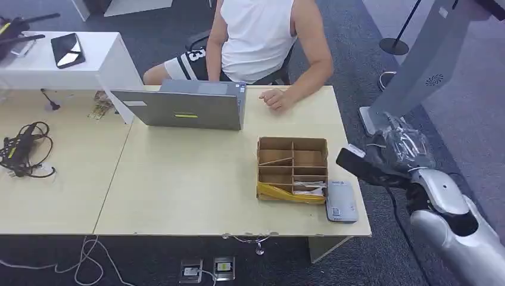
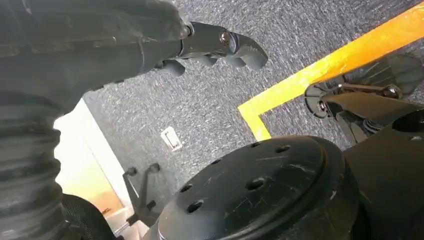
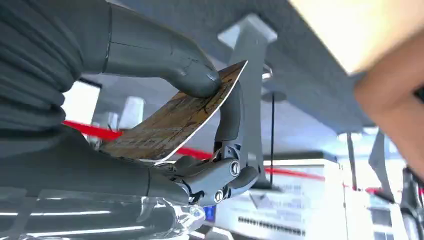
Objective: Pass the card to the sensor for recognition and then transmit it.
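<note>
- The right hand pinches 1 card between its thumb and a darker finger; the grip sits near one end, which likely leaves most of the card's face free to present to a reader.
- In the head view the right hand is raised off the right end of the table, beyond its edge and near the base of a grey kiosk. The card itself cannot be made out there.
- 1 grey sensor lies flat on the table's near right corner, touching the cardboard organiser. It sits within easy reach of the right arm, so the hand probably has to come down and inward to hold the card over it; recognition looks not yet done.
- The organiser is 1 box split into several compartments, with loose papers in the near right ones and a yellow strip along its front.
- 1 person sits at the far side behind 1 laptop, a hand resting on the table, probably the one to receive the card.
- The left hand hangs over the carpet with fingers open and nothing in them.
</note>
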